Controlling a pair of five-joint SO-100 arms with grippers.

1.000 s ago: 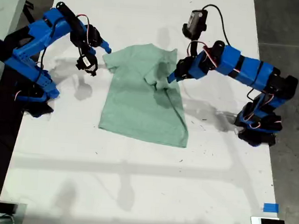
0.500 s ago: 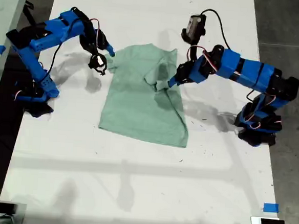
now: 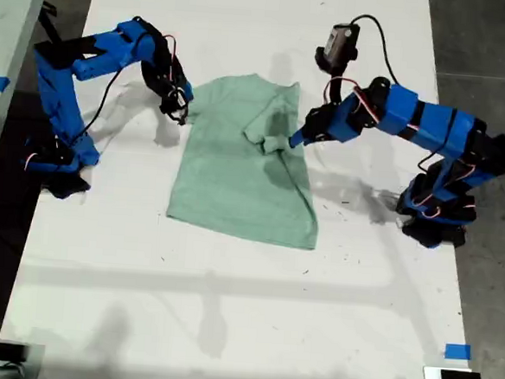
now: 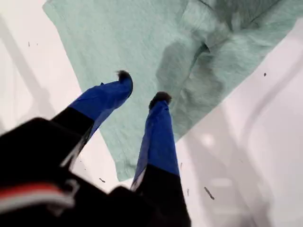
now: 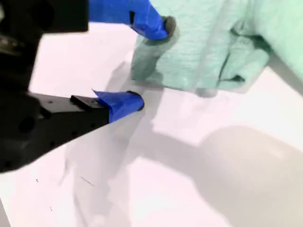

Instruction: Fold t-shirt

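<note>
The pale mint-green t-shirt (image 3: 235, 184) lies flat on the white table, collar toward the far end. Its sleeve on the exterior view's right (image 3: 269, 132) is folded in over the chest. My first gripper (image 3: 292, 142) (image 4: 142, 87) hovers open over that folded sleeve and the shirt's edge (image 4: 142, 38), with nothing between its fingers. My second gripper (image 3: 180, 108) (image 5: 149, 64) is open at the sleeve on the exterior view's left. One fingertip is over the cloth (image 5: 213, 42) and the other over bare table.
The white table (image 3: 227, 309) extends toward the near edge of the exterior view. A blue tape mark (image 3: 456, 351) sits near the exterior view's lower right corner. Both arm bases (image 3: 59, 163) (image 3: 433, 215) stand at the table's sides, with dark floor beyond.
My second gripper has swung in from the exterior view's left to the shirt's sleeve edge. My first gripper shifted slightly over the folded sleeve. The shirt has barely moved.
</note>
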